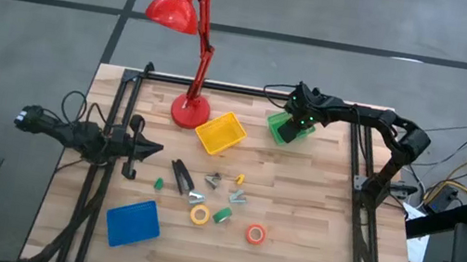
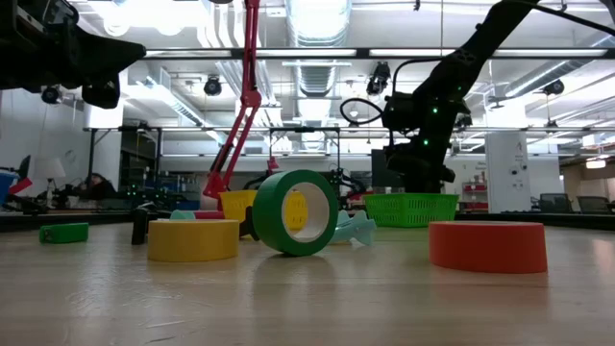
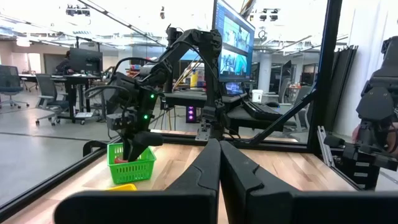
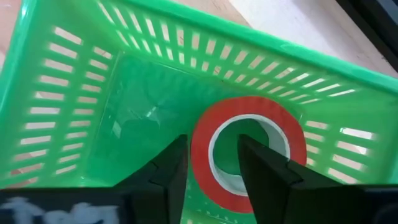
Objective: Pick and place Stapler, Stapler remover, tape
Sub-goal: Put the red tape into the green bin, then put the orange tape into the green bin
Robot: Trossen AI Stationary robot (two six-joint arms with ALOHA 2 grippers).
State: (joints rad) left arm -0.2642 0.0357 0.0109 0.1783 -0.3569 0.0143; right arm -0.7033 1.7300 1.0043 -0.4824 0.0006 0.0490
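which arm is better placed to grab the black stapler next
Left, probably. The left gripper hangs at the table's left edge, fingers shut, well above the table and short of the stapler. The right gripper is down in the green basket at the far side, fingers astride a red tape roll.

Grey concrete floor (image 1: 345, 17) fills the top of the high view, crossed by dark seam lines. Pale wooden plank worktop (image 1: 306, 208) at centre. Low view: open ceiling with silver ducting (image 2: 317, 72) and bright strip lights (image 2: 317, 14). Large lit monitor (image 3: 233, 40) on a desk, upper centre of the left wrist view.
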